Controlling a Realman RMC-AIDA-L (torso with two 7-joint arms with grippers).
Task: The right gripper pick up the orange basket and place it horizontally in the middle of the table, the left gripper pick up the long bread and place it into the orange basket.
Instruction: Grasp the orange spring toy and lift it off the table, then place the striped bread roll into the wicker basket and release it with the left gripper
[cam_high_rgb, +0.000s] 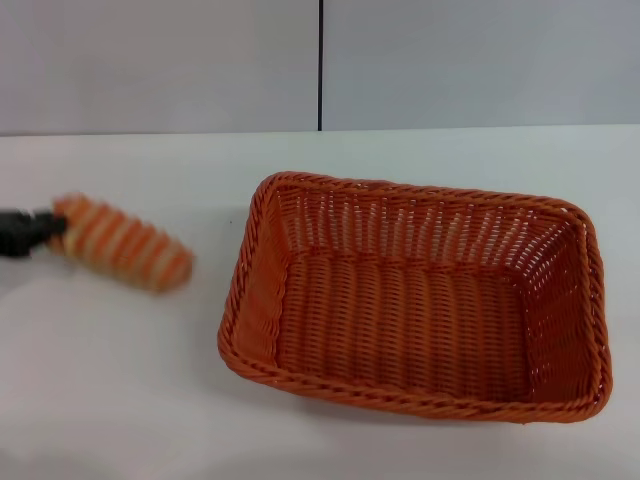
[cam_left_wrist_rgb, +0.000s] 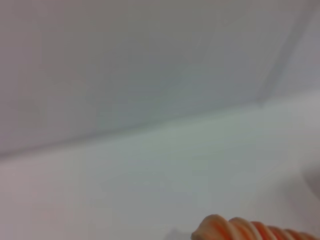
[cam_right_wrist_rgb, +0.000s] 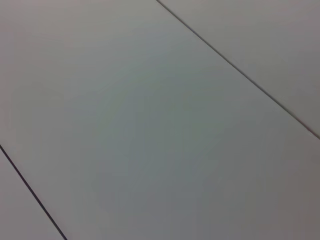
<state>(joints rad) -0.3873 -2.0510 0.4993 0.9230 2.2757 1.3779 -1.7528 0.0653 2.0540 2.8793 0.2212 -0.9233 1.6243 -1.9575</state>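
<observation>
Left claw (cam_high_rgb: 40, 232) is clamped on one end of the long bread (cam_high_rgb: 125, 255), up above the tabletop (cam_high_rgb: 110, 400) beside the orange basket (cam_high_rgb: 420, 300). Carry it over the rim, then let go low.

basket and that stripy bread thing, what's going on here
The left claw is gripping the long bread by one end, at the left edge of the head view, left of the orange basket and not yet over it. The basket sits lengthwise on the white table with nothing in it. The right claw is out of sight; its wrist camera shows only grey panels. The bread has yet to go into the basket.
</observation>
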